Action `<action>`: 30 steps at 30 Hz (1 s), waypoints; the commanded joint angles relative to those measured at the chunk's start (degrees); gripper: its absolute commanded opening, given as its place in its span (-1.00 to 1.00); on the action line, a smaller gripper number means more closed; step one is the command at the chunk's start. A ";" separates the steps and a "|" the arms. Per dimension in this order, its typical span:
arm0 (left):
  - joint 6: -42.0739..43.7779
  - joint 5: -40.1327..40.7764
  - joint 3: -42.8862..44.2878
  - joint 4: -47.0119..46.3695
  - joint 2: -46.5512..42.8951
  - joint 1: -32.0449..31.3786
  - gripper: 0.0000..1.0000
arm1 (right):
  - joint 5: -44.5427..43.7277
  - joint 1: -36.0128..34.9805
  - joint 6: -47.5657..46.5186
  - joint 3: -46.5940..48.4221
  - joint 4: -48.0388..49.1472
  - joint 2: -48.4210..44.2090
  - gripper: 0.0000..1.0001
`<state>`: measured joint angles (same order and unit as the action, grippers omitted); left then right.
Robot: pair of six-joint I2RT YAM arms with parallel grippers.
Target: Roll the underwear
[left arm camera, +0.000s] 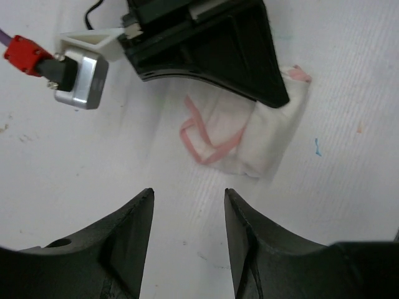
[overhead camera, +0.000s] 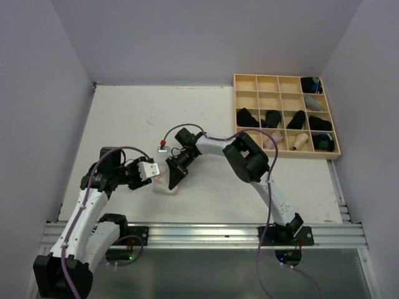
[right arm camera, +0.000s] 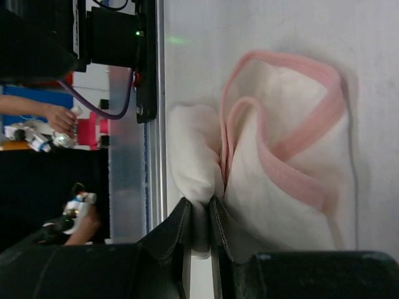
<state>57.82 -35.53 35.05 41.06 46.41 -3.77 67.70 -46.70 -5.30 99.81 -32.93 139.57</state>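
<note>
- On the white surface point(overhead camera: 206, 112), left of the middle and near the arms, lies the whitish underwear point(overhead camera: 167, 187) point(left arm camera: 265, 140) point(right arm camera: 280, 162), the only piece outside the tray.
- It is soft off-white cloth with a narrow pink band along its edges; the left wrist view shows a compact, partly folded bundle with a pink loop trailing flat on the side away from the fold.
- Close up in the right wrist view, the cloth is bunched into two plump lobes, and the pink edging curves over the larger one in nested arcs.
- The right gripper point(overhead camera: 174, 179) point(left arm camera: 280, 98) point(right arm camera: 201, 215) comes at the bundle nearly sideways, its jaws drawn narrow and pinching a fold of cloth where the two lobes meet.
- The left gripper point(overhead camera: 156, 173) point(left arm camera: 189, 200) hovers just beside the bundle on its left; its jaws stand apart with only bare surface between them, and it does not touch the cloth.
- At the far right corner sits the pale wooden grid tray point(overhead camera: 287, 76).
- Several black rolls point(overhead camera: 247, 117) fill its third row and top right compartment; paler rolls lie in the front row, too small to describe further.
</note>
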 commanded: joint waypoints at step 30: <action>-1.40 18.31 -9.30 -9.78 18.62 -29.01 -0.89 | -3.10 2.13 16.90 1.00 6.47 8.53 -0.54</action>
<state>56.53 -18.44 26.41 26.41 61.71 -32.45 71.94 -45.04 14.15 101.30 -28.27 144.07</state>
